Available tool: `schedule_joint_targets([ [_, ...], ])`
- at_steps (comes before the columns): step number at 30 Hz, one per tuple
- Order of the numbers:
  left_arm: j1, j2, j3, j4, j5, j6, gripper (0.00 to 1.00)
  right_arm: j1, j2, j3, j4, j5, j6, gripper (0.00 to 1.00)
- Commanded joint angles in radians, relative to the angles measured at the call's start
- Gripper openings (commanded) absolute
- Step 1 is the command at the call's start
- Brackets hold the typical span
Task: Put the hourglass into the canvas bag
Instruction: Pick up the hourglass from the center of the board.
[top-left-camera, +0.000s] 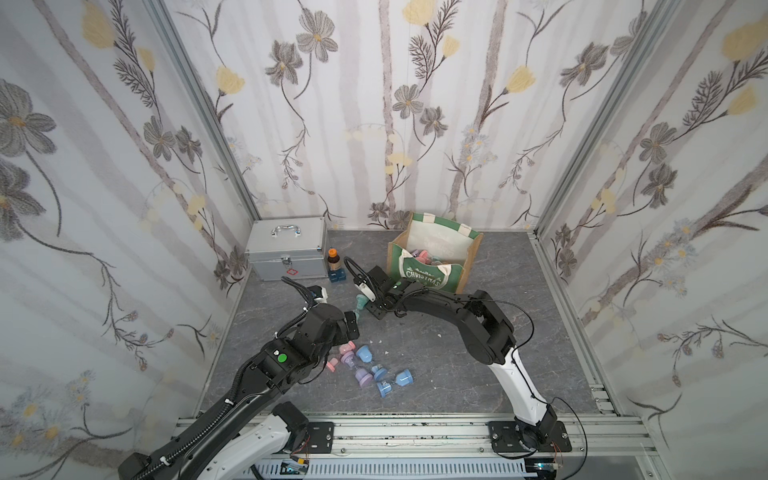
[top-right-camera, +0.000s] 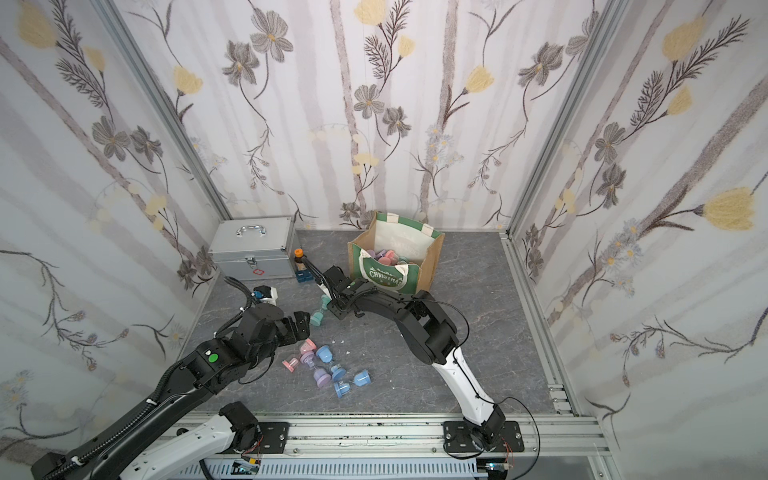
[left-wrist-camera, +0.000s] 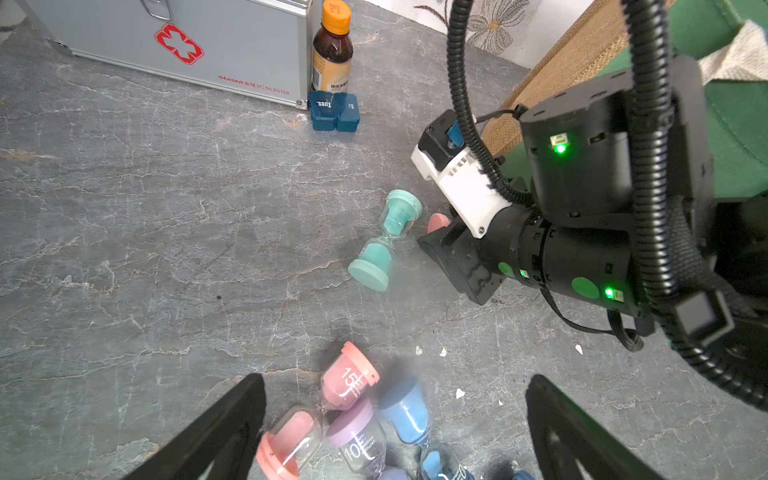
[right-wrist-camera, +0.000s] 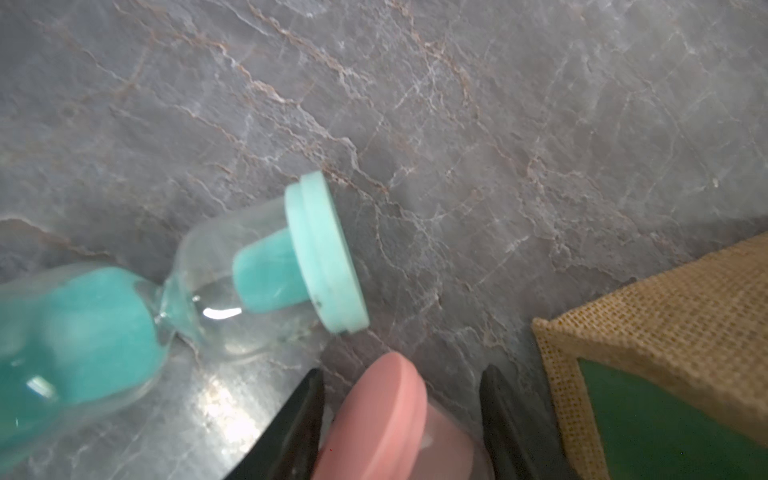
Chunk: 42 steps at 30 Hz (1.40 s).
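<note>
- Near the table's (top-left-camera: 436, 353) back edge stands the green canvas bag (top-left-camera: 432, 274).
- Right hand (right-wrist-camera: 402, 369) sits around a pink hourglass (right-wrist-camera: 382, 415) beside the bag; I cannot tell if it pinches.
- Left hand (left-wrist-camera: 395, 376) hangs spread above loose hourglasses (top-left-camera: 363, 377).

Pink hourglass (right-wrist-camera: 374, 415) largely out of frame between the right jaws, grip perhaps unsettled; teal hourglass (right-wrist-camera: 266, 270) blurred.

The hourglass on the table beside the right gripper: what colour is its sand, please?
Teal sand in the clear-glass hourglass; best in the right wrist view.
</note>
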Motion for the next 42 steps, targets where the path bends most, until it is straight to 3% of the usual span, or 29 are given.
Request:
schedule_joint_targets([
  [1, 0.001, 0.001, 0.001, -0.003, -0.021, -0.004, 1.0, 0.001, -0.032, -0.012, 0.001, 0.028, -0.003, 0.45],
  [10, 0.0, -0.009, 0.009, -0.008, -0.015, -0.004, 1.0, 0.001, -0.111, -0.046, 0.02, 0.012, 0.048, 0.38],
  [18, 0.001, -0.031, 0.056, -0.038, -0.022, 0.018, 1.0, 0.002, -0.263, -0.041, 0.014, -0.076, 0.151, 0.33],
  [28, 0.002, -0.022, 0.129, -0.032, -0.012, 0.068, 1.0, -0.016, -0.406, 0.126, -0.106, -0.086, 0.282, 0.31],
  [34, 0.001, 0.022, 0.168, 0.007, 0.039, 0.089, 1.0, -0.074, -0.431, 0.246, -0.176, -0.1, 0.35, 0.31],
  [42, 0.002, 0.102, 0.218, 0.062, 0.101, 0.117, 1.0, -0.218, -0.45, 0.258, -0.185, -0.107, 0.426, 0.3],
])
